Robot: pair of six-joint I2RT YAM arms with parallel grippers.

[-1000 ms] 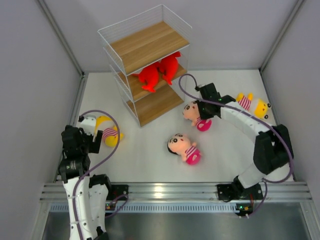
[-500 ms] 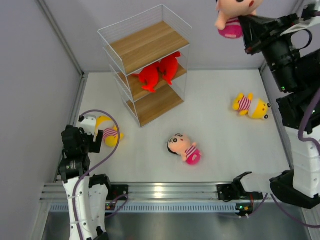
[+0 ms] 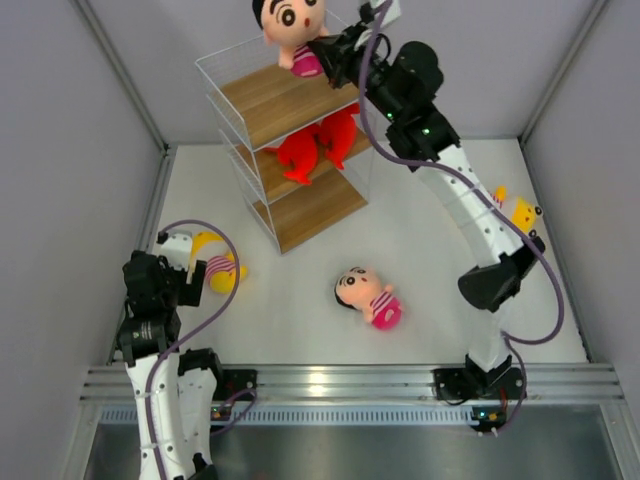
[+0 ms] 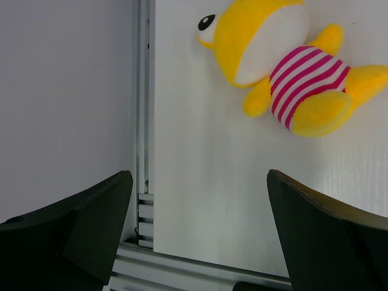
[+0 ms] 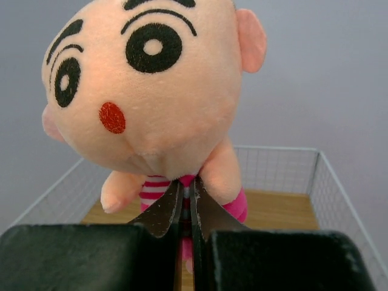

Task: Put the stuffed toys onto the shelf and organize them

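Top view: my right jaws are clenched on a boy doll (image 3: 288, 22), held above the top board of the shelf (image 3: 290, 95) near the bench's far-left corner. My left jaws are released near the left edge, beside a yellow toy (image 3: 216, 266).

Left wrist: the toy lies ahead of the jaws, apart.

Right wrist: the doll's upper body sits pinched between the jaws.

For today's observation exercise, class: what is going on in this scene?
The right pincer is shut on a boy doll, holding it above the top board of the shelf. Two red sharks lie on the middle board. The left pincer is open near a yellow figure. A second boy doll and another yellow figure lie on the table.
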